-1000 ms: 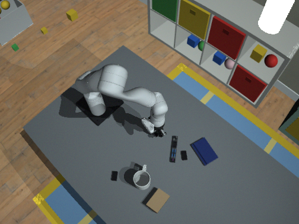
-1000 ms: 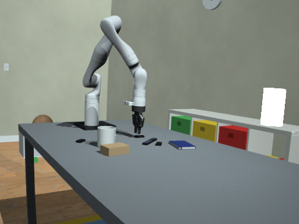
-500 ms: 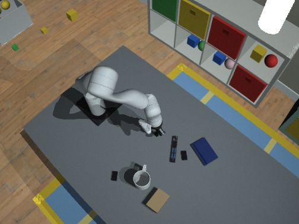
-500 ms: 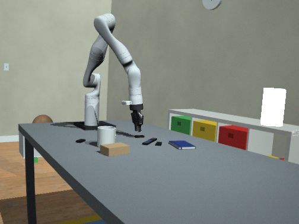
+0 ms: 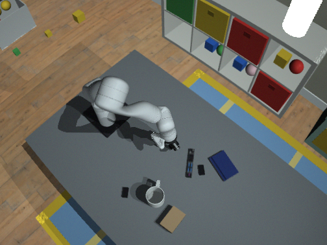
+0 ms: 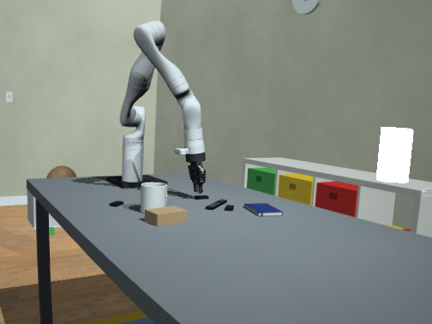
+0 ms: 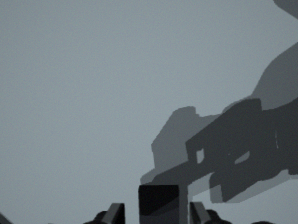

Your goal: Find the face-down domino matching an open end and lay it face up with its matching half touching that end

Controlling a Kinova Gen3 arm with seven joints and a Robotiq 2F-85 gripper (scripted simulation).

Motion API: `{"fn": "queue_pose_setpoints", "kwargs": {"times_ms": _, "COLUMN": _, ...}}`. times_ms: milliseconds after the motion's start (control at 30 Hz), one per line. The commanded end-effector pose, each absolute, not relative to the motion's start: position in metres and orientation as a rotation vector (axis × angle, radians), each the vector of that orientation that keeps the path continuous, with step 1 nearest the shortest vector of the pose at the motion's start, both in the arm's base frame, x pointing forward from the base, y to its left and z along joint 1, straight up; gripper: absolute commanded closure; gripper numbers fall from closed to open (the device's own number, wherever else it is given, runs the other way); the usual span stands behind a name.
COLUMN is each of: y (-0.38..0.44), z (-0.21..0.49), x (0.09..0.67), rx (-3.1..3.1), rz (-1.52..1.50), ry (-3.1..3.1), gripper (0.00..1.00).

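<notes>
The gripper (image 5: 176,147) (image 6: 198,191) (image 7: 157,214) has its jaws apart. In the wrist view, one dark domino (image 6: 201,197) (image 7: 159,206) appears between them, with a gap at each side; it lies on the table (image 5: 207,207) (image 6: 274,257) (image 7: 75,90).

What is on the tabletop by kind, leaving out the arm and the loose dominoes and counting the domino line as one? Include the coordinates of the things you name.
Domino line (image 5: 189,163) (image 6: 216,204): 1
White mug (image 5: 155,197) (image 6: 153,198): 1
Blue book (image 5: 224,164) (image 6: 263,209): 1
Tan block (image 5: 172,219) (image 6: 166,216): 1
Total: 4
</notes>
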State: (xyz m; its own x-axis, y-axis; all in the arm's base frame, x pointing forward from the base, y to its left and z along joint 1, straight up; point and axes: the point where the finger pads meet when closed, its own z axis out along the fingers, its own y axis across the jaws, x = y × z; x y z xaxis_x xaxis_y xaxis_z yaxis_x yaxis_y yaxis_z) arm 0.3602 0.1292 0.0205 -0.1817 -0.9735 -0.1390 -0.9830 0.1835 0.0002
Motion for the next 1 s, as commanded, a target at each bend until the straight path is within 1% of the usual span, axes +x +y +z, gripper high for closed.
{"fn": "queue_pose_setpoints", "kwargs": {"times_ms": 0, "y": 0.1309, "z": 0.0113, "x": 0.3577, "rx": -1.940, "rz": 0.144, "ry": 2.331, "gripper": 0.53}}
{"fn": "queue_pose_setpoints", "kwargs": {"times_ms": 967, "y": 0.1305, "z": 0.0015, "x": 0.3597, "rx": -1.937, "rz": 0.137, "ry": 2.327, "gripper": 0.53}}
